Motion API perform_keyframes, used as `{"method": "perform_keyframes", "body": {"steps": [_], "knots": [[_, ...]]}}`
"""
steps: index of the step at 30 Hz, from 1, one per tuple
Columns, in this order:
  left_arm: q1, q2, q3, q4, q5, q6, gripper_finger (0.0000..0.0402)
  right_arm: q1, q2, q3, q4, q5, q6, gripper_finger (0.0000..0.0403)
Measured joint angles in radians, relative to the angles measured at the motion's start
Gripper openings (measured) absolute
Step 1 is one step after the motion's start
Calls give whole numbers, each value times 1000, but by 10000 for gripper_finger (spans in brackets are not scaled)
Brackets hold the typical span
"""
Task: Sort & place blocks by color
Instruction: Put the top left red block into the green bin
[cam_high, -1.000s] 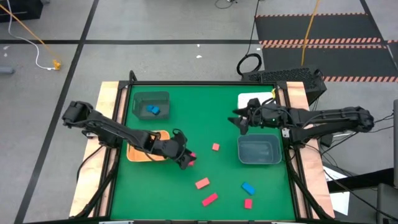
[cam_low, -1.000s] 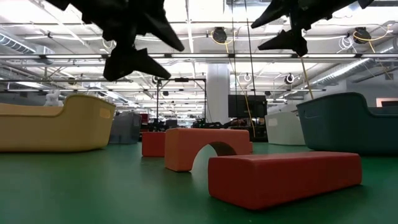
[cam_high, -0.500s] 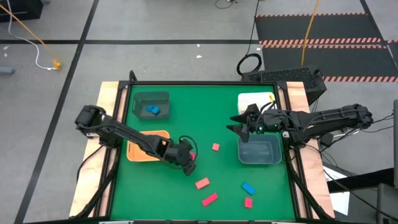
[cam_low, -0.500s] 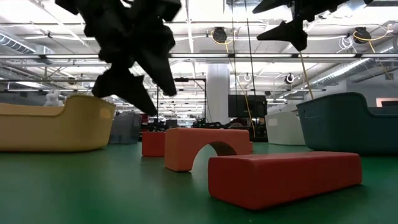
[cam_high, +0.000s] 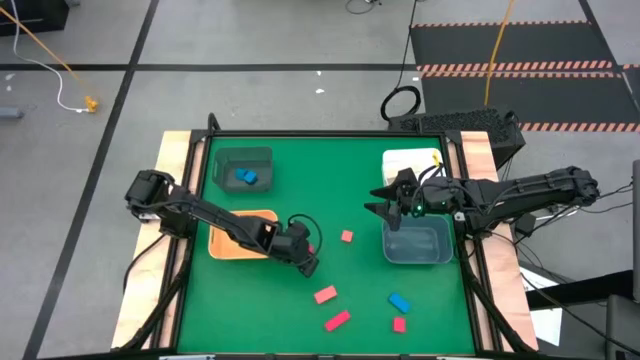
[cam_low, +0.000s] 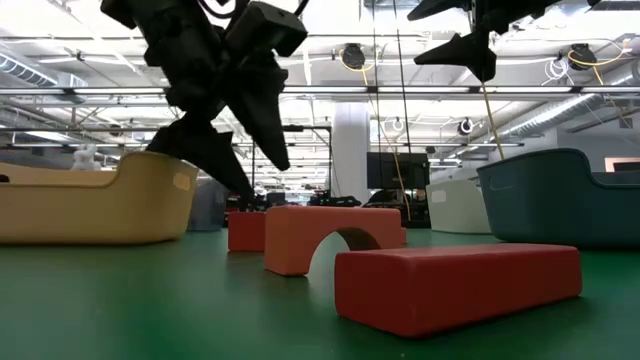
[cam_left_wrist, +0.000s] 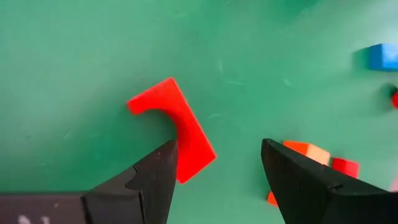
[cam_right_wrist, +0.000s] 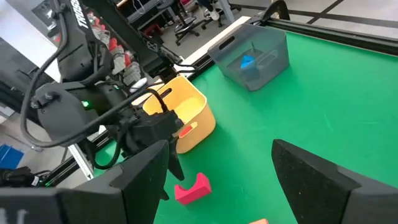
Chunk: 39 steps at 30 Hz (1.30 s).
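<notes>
A red curved block (cam_left_wrist: 175, 126) lies flat on the green table (cam_high: 360, 180); it also shows in the right wrist view (cam_right_wrist: 193, 188). My left gripper (cam_left_wrist: 217, 171) hangs open just above it, pointing steeply down. One finger stands over the block's near end and the other over bare table; in the low view its tips (cam_low: 265, 182) are clear of the block (cam_low: 247, 231). More red, salmon and blue blocks (cam_high: 337, 320) lie toward the near edge. My right gripper (cam_high: 384, 203) waits open, high over the far rim of the grey-blue bin (cam_high: 416, 243).
An orange bin (cam_high: 238, 238) stands just left of my left gripper. A dark green bin (cam_high: 243, 168) at the far left holds a blue block (cam_high: 247, 177). A white bin (cam_high: 410, 160) stands at the far right. A salmon cube (cam_high: 346, 236) sits mid-table.
My left gripper has come down and a little toward the table's near right, tipping more steeply downward, until its open fingers hang just over the red curved block. The block has stayed where it was.
</notes>
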Motion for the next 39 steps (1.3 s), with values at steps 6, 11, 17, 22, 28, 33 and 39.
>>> {"method": "perform_keyframes", "body": {"steps": [6, 11, 17, 22, 28, 33, 39], "knots": [[-2, 0, 114, -117, -1, 46, 232, 0, 0, 0, 0, 0, -8, 278], [-2, 21, 209, -282, -17, 75, 232, 0, 0, 0, 0, 6, -21, 278], [0, 110, 283, -415, 11, 75, 232, 0, 0, 0, 0, 10, -18, 278], [0, 173, 321, -438, 20, 57, 232, 0, 0, 0, 0, 52, -18, 278], [0, 192, 332, -437, -3, 27, 232, 0, 0, 0, 0, 53, -17, 278], [0, 191, 332, -437, -28, 24, 232, 0, 0, 0, 0, 53, -16, 278], [-13, 191, 332, -436, -23, 18, 232, 0, 0, 0, 0, 53, -2, 278]]}}
